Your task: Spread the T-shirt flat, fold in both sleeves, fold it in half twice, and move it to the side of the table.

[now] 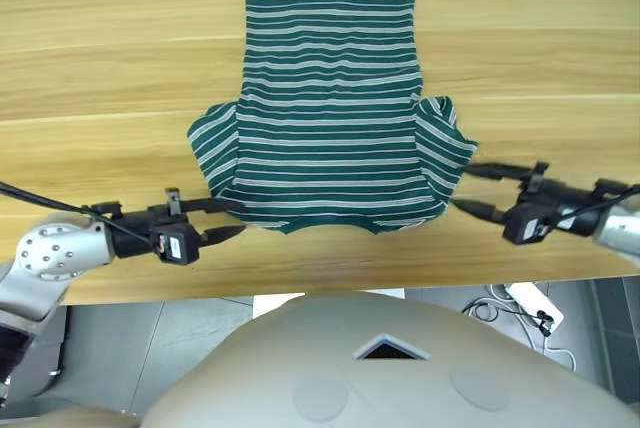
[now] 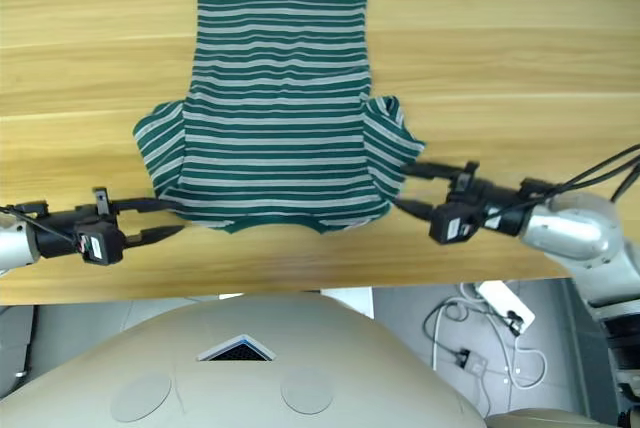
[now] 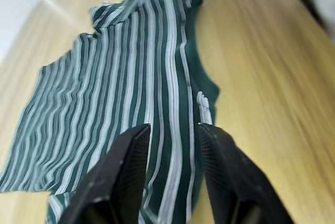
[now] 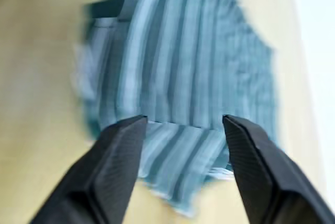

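The dark green, white-striped cotton T-shirt (image 1: 330,98) lay on the light wooden table (image 1: 90,58), neckline end nearest the robot. It looked light and floppy, prone to bunching, so I'd pinch the near shoulder corners. The left gripper (image 1: 238,218) and right gripper (image 1: 462,188) sat spread open at those corners, gripping nothing.

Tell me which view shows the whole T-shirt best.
Left eye view: the entire striped T-shirt lies in frame, sleeves and hem included. Right eye view matches it. Each wrist view takes in part, close up.
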Controlling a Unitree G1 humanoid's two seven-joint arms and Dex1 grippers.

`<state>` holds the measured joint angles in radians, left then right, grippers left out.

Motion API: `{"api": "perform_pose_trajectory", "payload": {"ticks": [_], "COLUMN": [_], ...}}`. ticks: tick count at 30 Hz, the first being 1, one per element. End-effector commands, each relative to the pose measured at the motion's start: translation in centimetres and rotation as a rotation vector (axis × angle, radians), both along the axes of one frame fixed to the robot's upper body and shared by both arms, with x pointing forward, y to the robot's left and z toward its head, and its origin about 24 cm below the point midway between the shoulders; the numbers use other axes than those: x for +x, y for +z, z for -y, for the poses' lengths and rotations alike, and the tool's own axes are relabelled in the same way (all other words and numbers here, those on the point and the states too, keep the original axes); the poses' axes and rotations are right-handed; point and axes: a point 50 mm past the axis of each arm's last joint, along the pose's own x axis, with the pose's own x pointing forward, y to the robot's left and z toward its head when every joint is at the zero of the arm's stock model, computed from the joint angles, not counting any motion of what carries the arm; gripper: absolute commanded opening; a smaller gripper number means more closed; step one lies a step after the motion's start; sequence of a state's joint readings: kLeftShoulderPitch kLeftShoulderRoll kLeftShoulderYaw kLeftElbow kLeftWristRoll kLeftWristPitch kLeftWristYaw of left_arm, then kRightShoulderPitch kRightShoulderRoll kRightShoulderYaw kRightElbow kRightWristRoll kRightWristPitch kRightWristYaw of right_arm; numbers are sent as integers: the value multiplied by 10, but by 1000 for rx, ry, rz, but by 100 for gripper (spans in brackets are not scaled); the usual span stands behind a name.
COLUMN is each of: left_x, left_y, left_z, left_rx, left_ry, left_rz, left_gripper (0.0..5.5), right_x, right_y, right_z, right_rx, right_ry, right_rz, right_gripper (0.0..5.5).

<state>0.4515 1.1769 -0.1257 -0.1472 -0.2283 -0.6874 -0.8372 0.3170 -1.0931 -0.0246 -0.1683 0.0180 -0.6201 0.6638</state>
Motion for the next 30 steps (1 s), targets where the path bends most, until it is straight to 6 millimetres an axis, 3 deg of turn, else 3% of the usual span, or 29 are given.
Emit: {"api": "perform_pose_trajectory", "payload": {"ticks": [1, 6, 10, 12, 14, 17, 20, 22, 25, 30], "left_x": [3, 32, 67, 77, 81, 87, 88, 82, 75, 67], "left_y": [14, 9, 1, -4, -8, -14, -20, -31, -46, -58], "left_z": [-1, 6, -5, -12, -17, -25, -32, -33, -33, -25], "left_rx": [-80, -94, 42, 118, 167, 226, 279, 317, 373, 400], "left_ry": [-25, 85, 228, 266, 286, 319, 325, 296, 247, 157], "left_rz": [66, 238, 423, 471, 492, 522, 525, 485, 425, 361], "left_gripper": [176, 176, 176, 176, 176, 176, 176, 176, 176, 176], "right_x": [41, 67, 63, 60, 55, 52, 62, 70, 66, 54], "right_y": [0, -40, -65, -69, -72, -69, -49, -33, -20, -23], "right_z": [16, 31, 20, 21, 22, 25, 30, 21, 1, -13], "right_rx": [-99, -329, -362, -364, -357, -342, -283, -192, -58, -14], "right_ry": [-230, -352, -292, -288, -285, -298, -358, -376, -322, -247], "right_rz": [167, 180, 117, 99, 80, 85, 197, 284, 318, 255], "right_gripper": [338, 423, 493, 532, 539, 539, 539, 539, 539, 539]}}
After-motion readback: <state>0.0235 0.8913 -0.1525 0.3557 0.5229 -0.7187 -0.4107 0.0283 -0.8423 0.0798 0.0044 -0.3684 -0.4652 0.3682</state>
